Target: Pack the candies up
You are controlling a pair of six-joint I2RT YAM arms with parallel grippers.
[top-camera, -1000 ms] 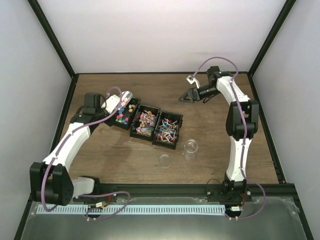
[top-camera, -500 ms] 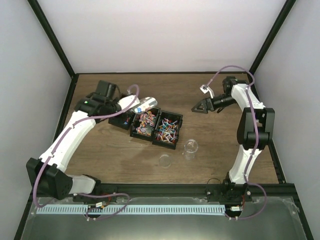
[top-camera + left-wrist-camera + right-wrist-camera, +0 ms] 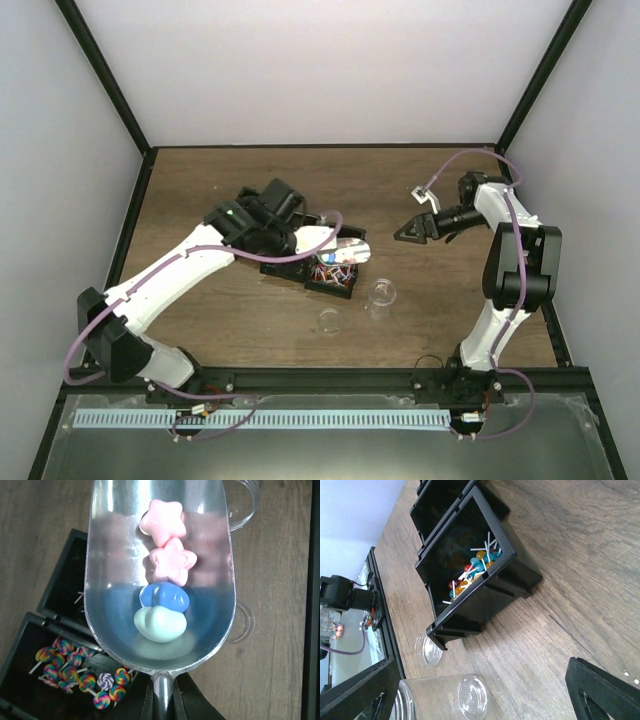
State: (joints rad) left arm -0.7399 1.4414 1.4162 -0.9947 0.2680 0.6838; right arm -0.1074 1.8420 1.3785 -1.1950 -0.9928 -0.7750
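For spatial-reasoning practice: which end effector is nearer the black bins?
Left. The left end effector holds a scoop over the bins; the right end effector hangs open to their right.

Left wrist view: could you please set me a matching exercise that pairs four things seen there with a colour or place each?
Column one:
1. star candies
2. swirl lollipops
3. scoop
4. jar

Column two:
A. shiny silver
B. in a black bin
C. pink
D. clear, on the wooden table

Pairs: 1-C, 2-B, 3-A, 4-D.
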